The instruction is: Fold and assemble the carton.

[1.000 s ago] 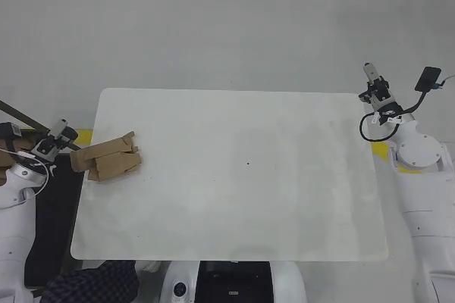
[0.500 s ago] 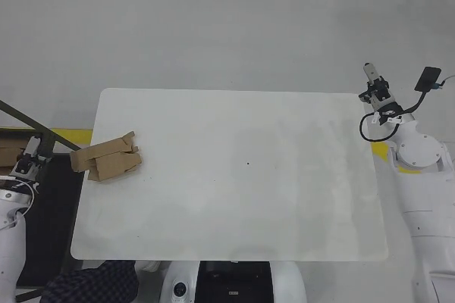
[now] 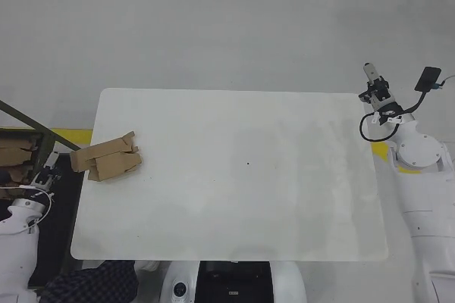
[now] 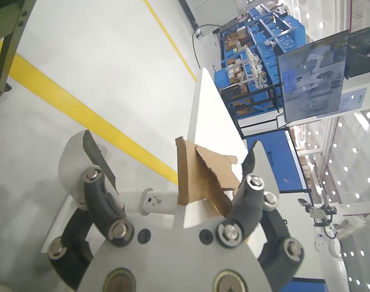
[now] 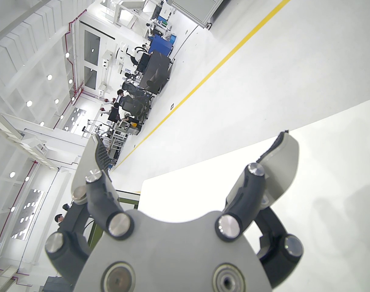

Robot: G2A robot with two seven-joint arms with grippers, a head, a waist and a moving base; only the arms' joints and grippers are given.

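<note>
A folded brown carton (image 3: 108, 158) lies at the left edge of the white table (image 3: 235, 182), one flap hanging past the rim. My left gripper (image 3: 50, 162) sits off the table to the carton's left, open and holding nothing. In the left wrist view the carton (image 4: 200, 177) stands beyond the open left gripper (image 4: 169, 150), apart from both fingers. My right gripper (image 3: 371, 73) rests off the table's far right corner. In the right wrist view the right gripper (image 5: 188, 144) is open with nothing between its fingers, above the table corner (image 5: 221, 177).
A stack of flat brown cardboard (image 3: 7, 160) lies on a dark surface left of the table, behind a green metal frame (image 3: 15, 114). A black camera on a mount (image 3: 428, 78) stands by the right arm. Yellow floor lines (image 4: 81, 113) run beside the table.
My left gripper has pulled away from the carton's left flap, gone left off the table, then come partly back toward it. The carton and the right arm have not moved.
</note>
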